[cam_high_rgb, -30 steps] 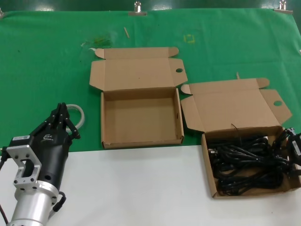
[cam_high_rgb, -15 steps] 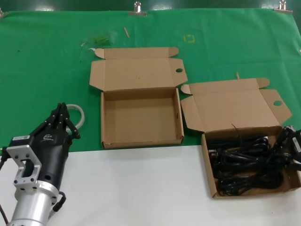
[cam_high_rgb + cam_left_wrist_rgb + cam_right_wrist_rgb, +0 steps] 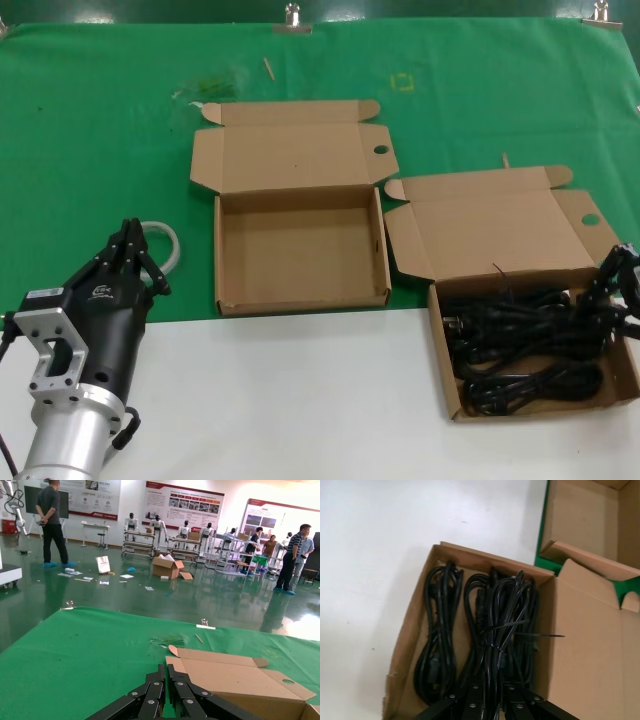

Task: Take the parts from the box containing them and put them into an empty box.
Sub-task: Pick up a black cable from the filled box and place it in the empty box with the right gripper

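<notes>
With my right gripper (image 3: pixel 490 700) clamped on a limp, light black power cord bundle (image 3: pixel 507 630) inside the skew-lidded brown cardboard box (image 3: pixel 437 330), I judge its tied middle the surest hold, while my left gripper (image 3: pixel 128 250) waits pinched shut.
</notes>
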Available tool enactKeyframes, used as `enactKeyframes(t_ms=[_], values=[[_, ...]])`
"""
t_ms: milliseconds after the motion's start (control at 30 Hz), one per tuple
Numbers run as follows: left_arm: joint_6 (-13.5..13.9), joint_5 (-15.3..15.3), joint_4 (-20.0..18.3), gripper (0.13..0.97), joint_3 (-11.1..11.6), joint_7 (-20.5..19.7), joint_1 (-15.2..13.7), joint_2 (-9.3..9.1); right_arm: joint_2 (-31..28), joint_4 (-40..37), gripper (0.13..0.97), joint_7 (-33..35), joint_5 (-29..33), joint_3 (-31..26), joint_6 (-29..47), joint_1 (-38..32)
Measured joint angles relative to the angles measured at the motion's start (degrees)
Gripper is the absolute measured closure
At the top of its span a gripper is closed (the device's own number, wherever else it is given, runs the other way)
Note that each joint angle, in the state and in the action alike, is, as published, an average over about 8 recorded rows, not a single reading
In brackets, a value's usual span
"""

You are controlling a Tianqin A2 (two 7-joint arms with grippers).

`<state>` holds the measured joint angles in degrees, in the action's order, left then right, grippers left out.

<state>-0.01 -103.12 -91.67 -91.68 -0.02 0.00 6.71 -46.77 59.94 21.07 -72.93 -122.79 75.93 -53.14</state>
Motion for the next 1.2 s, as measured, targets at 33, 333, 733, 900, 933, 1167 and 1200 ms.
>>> enactKeyframes(t_ms=[33, 333, 733, 900, 933, 1167, 1200], values=[[0.0, 0.0, 0.0, 0.941, 0.0, 0.0, 0.0, 0.00, 0.1, -0.1, 0.918, -0.1, 0.0, 0.1, 0.0, -0.2], [0.0, 0.0, 0.0, 0.941, 0.0, 0.0, 0.0, 0.00, 3.3, -2.3, 0.919, -0.6, 0.3, 0.0, -1.4, -3.3], [0.0, 0.0, 0.0, 0.941, 0.0, 0.0, 0.0, 0.00, 10.9, -5.5, 0.919, -0.8, 1.4, -1.6, -5.0, -6.6], [0.0, 0.0, 0.0, 0.941, 0.0, 0.0, 0.0, 0.00, 14.8, -8.3, 0.919, 0.6, 1.7, -2.3, -7.7, -7.9], [0.0, 0.0, 0.0, 0.941, 0.0, 0.0, 0.0, 0.00, 15.6, -8.9, 0.919, 0.9, 1.8, -2.5, -8.2, -8.2], [0.0, 0.0, 0.0, 0.941, 0.0, 0.0, 0.0, 0.00, 21.0, -11.3, 0.919, 2.0, 2.2, -3.9, -11.2, -8.9], [0.0, 0.0, 0.0, 0.941, 0.0, 0.0, 0.0, 0.00, 21.7, -11.5, 0.919, 2.0, 2.3, -4.1, -11.6, -8.9]])
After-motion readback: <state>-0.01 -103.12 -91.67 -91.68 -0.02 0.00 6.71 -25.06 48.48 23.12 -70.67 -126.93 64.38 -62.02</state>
